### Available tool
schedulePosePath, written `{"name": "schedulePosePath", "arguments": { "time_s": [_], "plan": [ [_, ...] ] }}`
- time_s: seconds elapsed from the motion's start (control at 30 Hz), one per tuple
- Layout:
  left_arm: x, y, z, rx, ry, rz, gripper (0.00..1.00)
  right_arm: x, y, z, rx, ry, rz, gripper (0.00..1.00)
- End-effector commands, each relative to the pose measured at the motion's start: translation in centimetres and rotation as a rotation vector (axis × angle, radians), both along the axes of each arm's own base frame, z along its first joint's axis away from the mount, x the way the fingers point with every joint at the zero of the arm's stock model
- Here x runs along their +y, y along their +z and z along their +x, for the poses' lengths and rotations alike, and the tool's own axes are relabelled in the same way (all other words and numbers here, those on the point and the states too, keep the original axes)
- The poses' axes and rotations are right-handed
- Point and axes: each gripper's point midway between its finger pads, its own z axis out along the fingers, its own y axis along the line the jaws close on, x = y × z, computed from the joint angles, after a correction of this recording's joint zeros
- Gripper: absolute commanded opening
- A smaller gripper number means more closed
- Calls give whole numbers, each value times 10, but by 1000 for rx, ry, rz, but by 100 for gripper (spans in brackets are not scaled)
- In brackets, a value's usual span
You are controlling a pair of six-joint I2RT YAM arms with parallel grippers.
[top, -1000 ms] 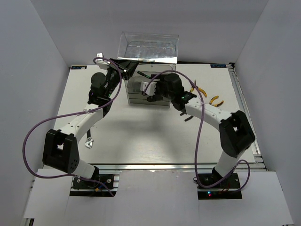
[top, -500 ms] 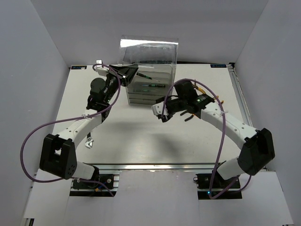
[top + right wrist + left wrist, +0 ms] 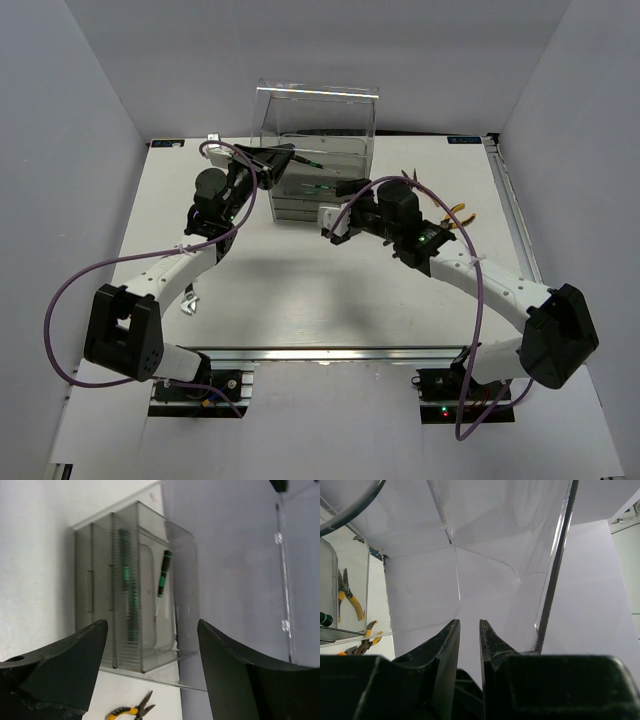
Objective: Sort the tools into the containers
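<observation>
The clear drawer cabinet [image 3: 315,110] stands at the back middle. Its clear lid is raised, and the open top compartment holds black screwdrivers [image 3: 310,161]; one shows in the right wrist view [image 3: 164,573]. My left gripper [image 3: 280,158] is at the raised lid's left front corner. Its fingers [image 3: 451,635] are nearly shut with a thin gap, and the clear lid's edge [image 3: 458,580] runs into it. My right gripper [image 3: 332,222] is wide open and empty in front of the cabinet [image 3: 125,605]. Orange-handled pliers [image 3: 457,213] lie to the right, also seen in the right wrist view [image 3: 129,711] and the left wrist view [image 3: 349,597].
A small silver wrench [image 3: 188,303] lies on the table beside the left arm's lower link. Purple cables [image 3: 60,290] loop off both arms. White walls close in the table on the left, right and back.
My right gripper has pulled back from the cabinet's front, then come a little closer again, open throughout. My left gripper has stayed at the lid's corner.
</observation>
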Motion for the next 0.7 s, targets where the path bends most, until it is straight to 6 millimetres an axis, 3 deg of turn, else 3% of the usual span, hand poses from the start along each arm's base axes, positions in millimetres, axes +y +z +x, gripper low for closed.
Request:
{"name": "schedulePosePath", "arguments": {
  "time_s": [0.0, 0.17, 0.27, 0.43, 0.67],
  "plan": [
    [4, 14, -5, -46, 8, 0, 34, -5, 62, 26, -158, -128, 164, 80],
    [4, 8, -6, -32, 6, 4, 34, -5, 72, 27, -207, -127, 181, 83],
    [4, 1, -8, -19, 6, 7, 34, -8, 89, 24, -251, -127, 216, 85],
    [5, -12, -9, 12, 5, 15, 36, -8, 83, 20, -254, -108, 198, 85],
    [6, -46, -17, 83, -7, 46, 37, -9, 71, 19, -217, -110, 171, 85]
  ]
}}
